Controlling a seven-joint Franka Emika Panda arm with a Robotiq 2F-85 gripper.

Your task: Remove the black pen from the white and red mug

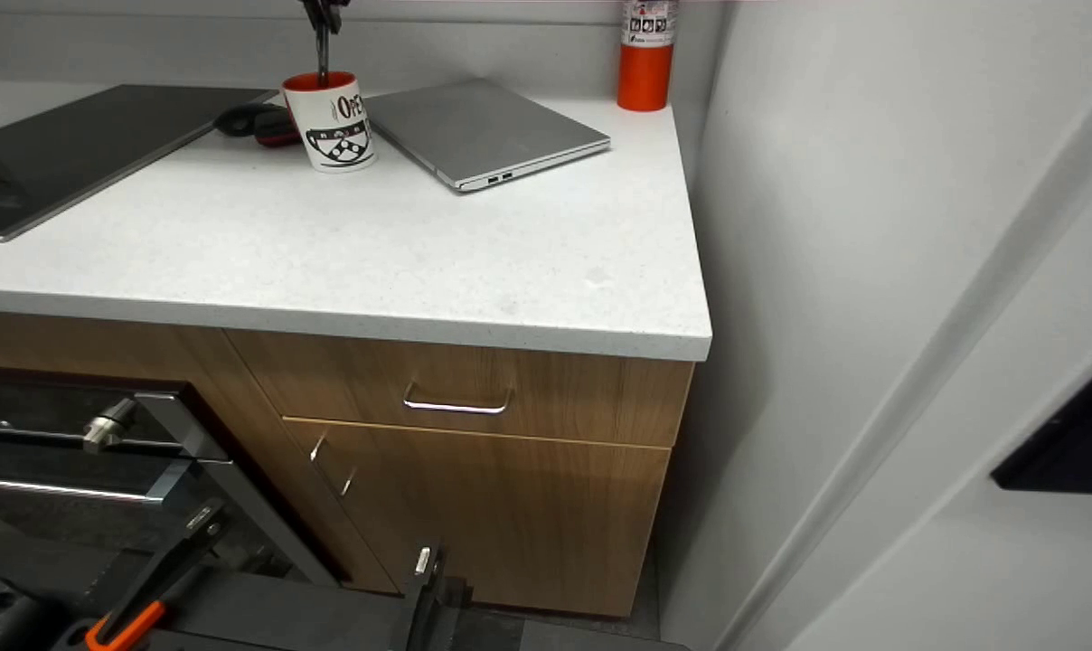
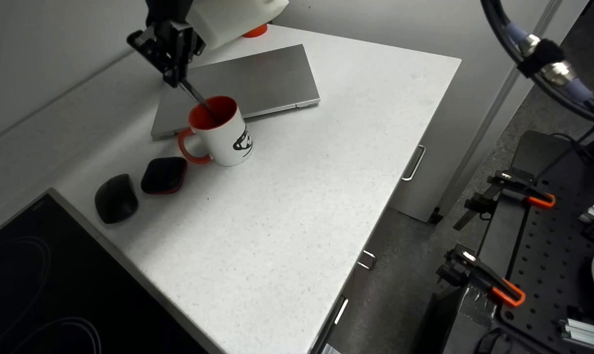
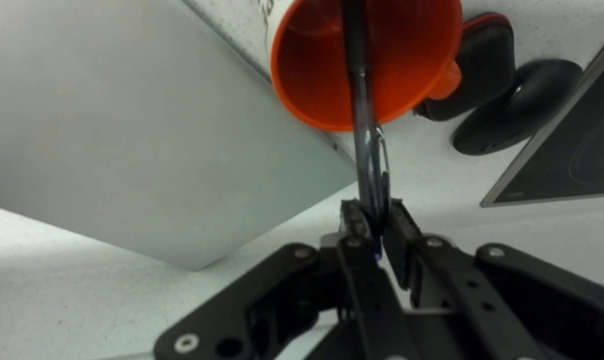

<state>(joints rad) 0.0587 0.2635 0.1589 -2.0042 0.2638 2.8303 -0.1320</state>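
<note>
The white and red mug [image 1: 340,136] stands upright on the counter; it also shows in an exterior view [image 2: 231,142] with its red handle, and in the wrist view [image 3: 309,80] I look into its red inside. My gripper [image 3: 372,215] is above the mug and shut on the upper end of the black pen [image 3: 364,130]. The gripper also shows in both exterior views [image 1: 324,14] [image 2: 176,78]. The pen slants down from the fingers into the mug's opening in both exterior views [image 1: 323,56] [image 2: 194,92]. Its lower tip is hidden inside the mug.
A closed grey laptop [image 2: 262,81] lies right beside the mug. A small black case with red trim [image 2: 164,175] and a black mouse [image 2: 116,199] lie near the handle, by the black cooktop [image 2: 56,275]. A red and white canister [image 1: 646,72] stands by the wall.
</note>
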